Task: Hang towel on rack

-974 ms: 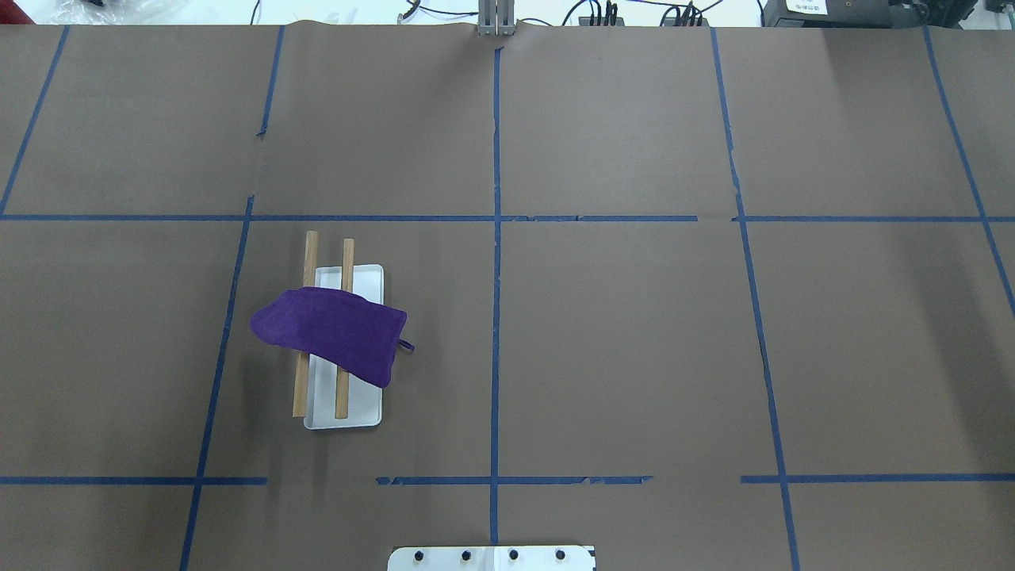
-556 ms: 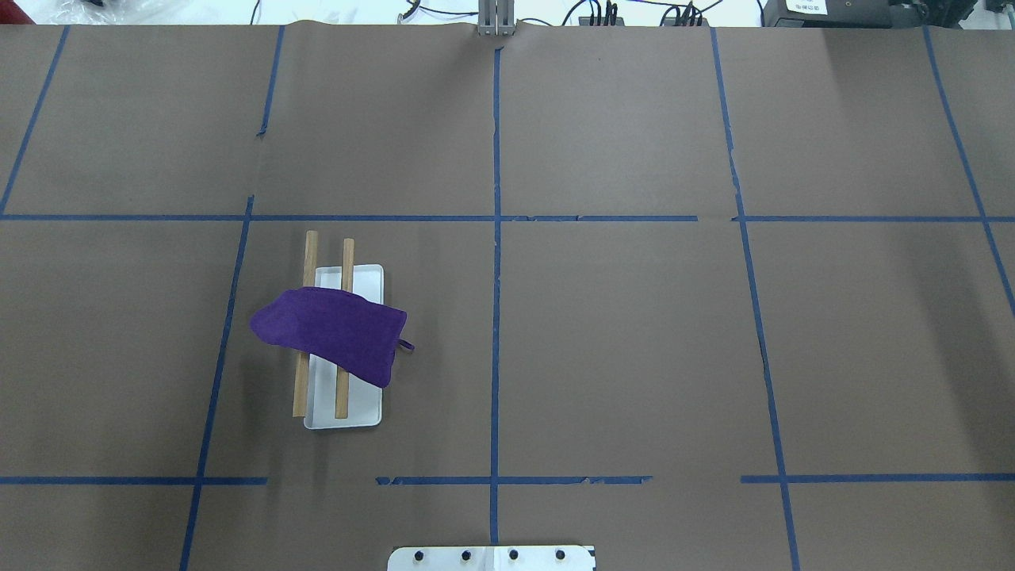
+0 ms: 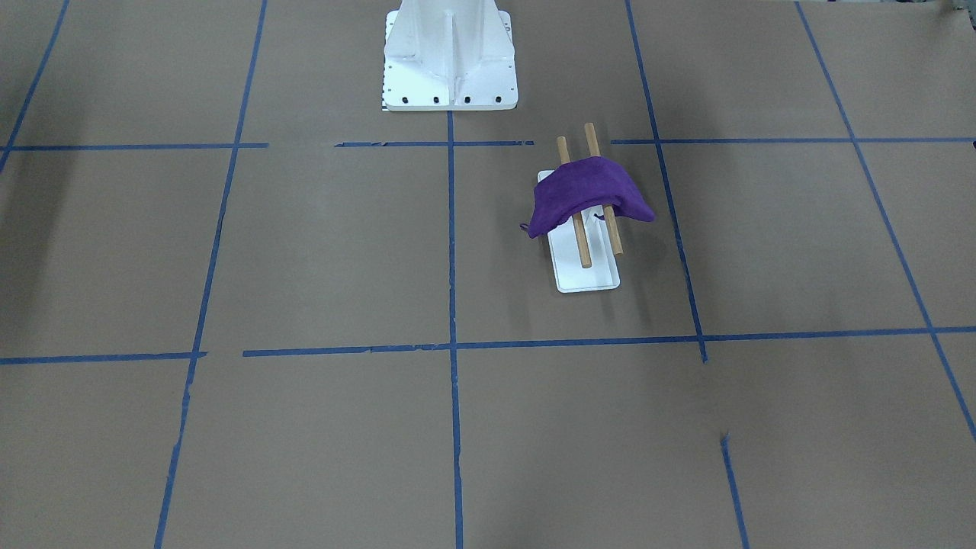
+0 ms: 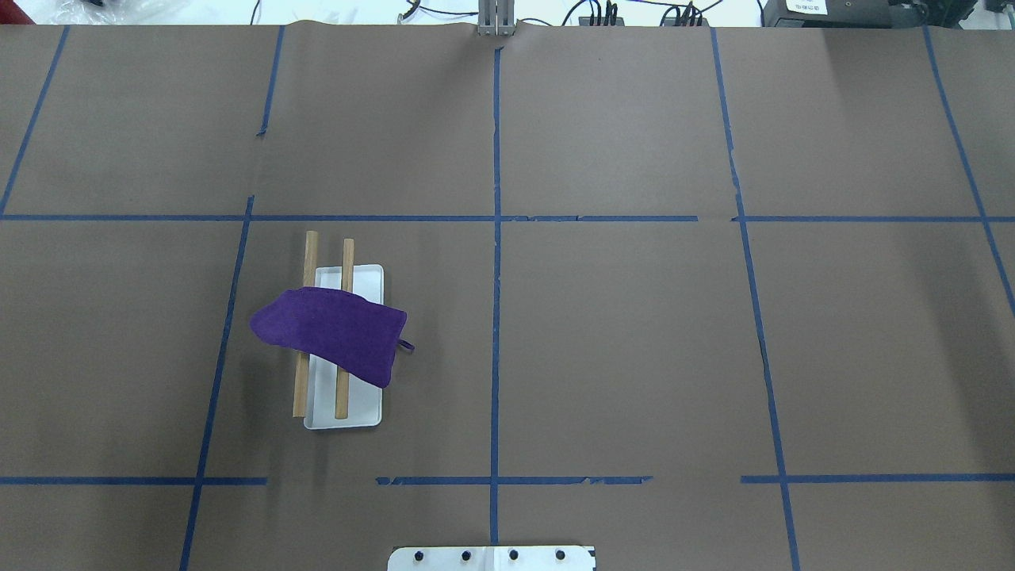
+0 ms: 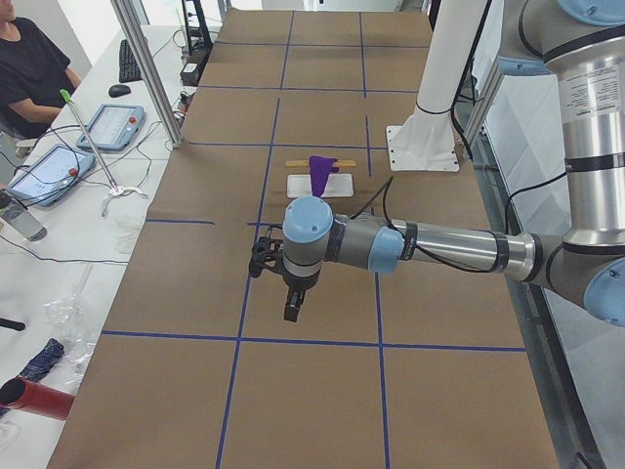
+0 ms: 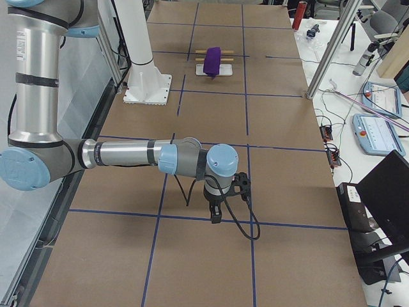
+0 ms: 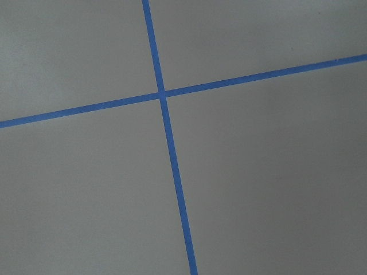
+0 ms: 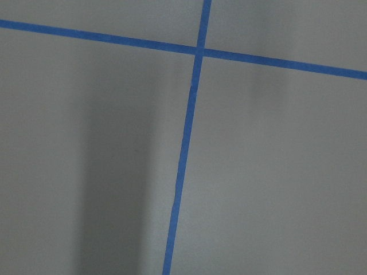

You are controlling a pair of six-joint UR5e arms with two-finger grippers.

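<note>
The deep-purple towel point(image 4: 329, 337) lies draped across both wooden rods point(image 4: 310, 250) of the rack, whose white base point(image 4: 361, 404) sits on the robot's left half of the table. Its ends hang down on both sides in the front-facing view point(image 3: 587, 194). It also shows far off in the side views point(image 5: 320, 171) point(image 6: 213, 59). My left gripper point(image 5: 293, 308) hangs over the table's left end, far from the rack; I cannot tell if it is open. My right gripper point(image 6: 216, 214) hangs over the right end; I cannot tell its state. Both wrist views show only brown paper and blue tape.
The white robot pedestal point(image 3: 450, 61) stands at the table's near edge, by the rack. Blue tape lines point(image 4: 496, 238) grid the brown paper. A side bench with tablets point(image 5: 107, 127), a metal post point(image 5: 146, 68) and a seated person point(image 5: 29, 68) flank the table.
</note>
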